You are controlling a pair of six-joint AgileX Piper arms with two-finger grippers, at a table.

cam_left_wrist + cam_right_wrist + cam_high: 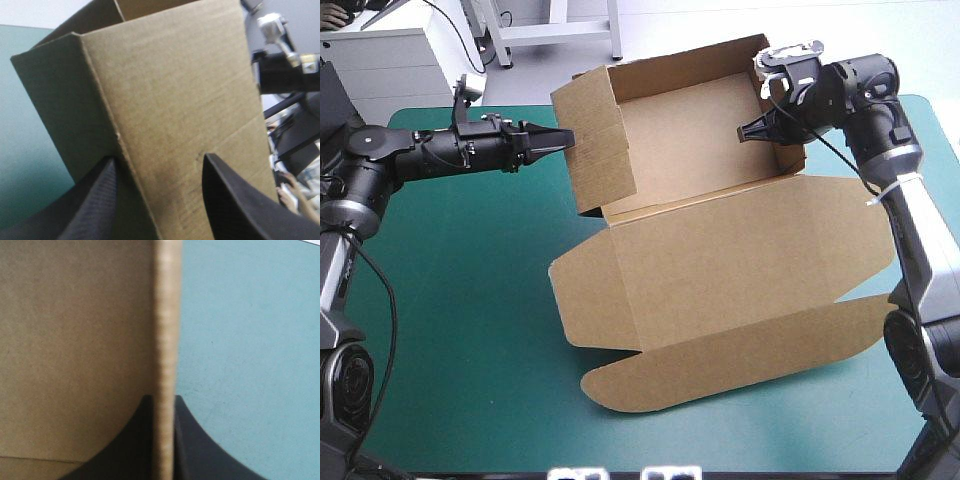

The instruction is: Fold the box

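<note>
The brown box [720, 250] sat half-formed across the middle and far part of the table. It was an open tray [690, 125] with walls raised toward the far edge. Its lid [750, 245] lay flat on the teal-green cover [470, 300] toward the near edge. A long curved flap [740, 355] ran along the lid's near side, flat on the cover, and a shorter rounded flap [582, 295] lay at the lid's left end. The tray's left wall [600, 140] stood upright as a tall panel, its outer face turned toward the left arm.

The left gripper [563, 137] reached in level from the table's left side. Its tip was touching or just beside that panel's outer face, and the high view did not settle which. From the left wrist, the left gripper [160, 157] showed its black fingers [235, 200] standing well apart with nothing pinched. The box [175, 100] filled the view straight ahead, one upright corner close to one finger, and a strip of cover [25, 100] showed beside it.

The right gripper [745, 131] came in from the table's right, at the tray's right side. From the right wrist, the right gripper [163, 399] was clamped on the box [75, 340], its fingers all but closed with a thin board edge standing between them. Brown board lay to one side of that edge and bare teal-green cover [250, 340] to the other.
</note>
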